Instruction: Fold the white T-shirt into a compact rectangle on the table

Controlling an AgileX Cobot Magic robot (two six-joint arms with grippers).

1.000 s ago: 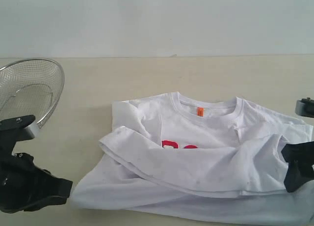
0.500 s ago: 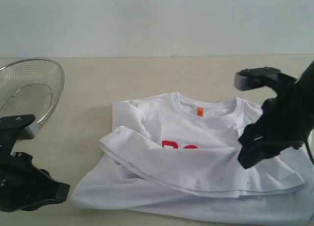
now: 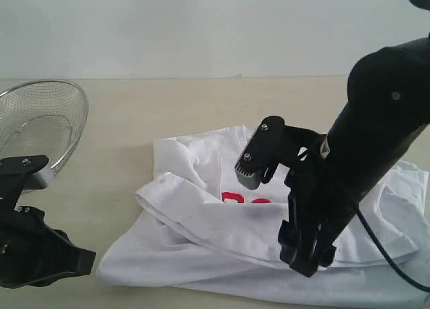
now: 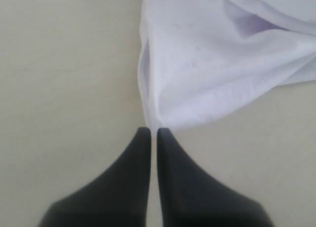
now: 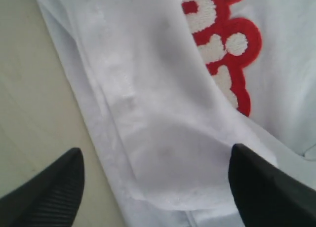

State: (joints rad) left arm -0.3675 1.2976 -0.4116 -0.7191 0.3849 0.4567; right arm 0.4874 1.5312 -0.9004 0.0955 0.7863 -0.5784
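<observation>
Currently R gripper (image 5: 155, 155) wide apart above white T-shirt (image 5: 148, 89) fold; L gripper (image 4: 149, 132) tips together, shirt corner just ahead.

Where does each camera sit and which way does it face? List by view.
Exterior: off the arms, looks across the table toward a wall; T-shirt, basket, left gripper, right gripper show.
Left wrist: on the left arm, looks past its shut gripper at the T-shirt's edge.
Right wrist: on the right arm, looks between open fingers at red lettering.
Shared: all three show the T-shirt.
</observation>
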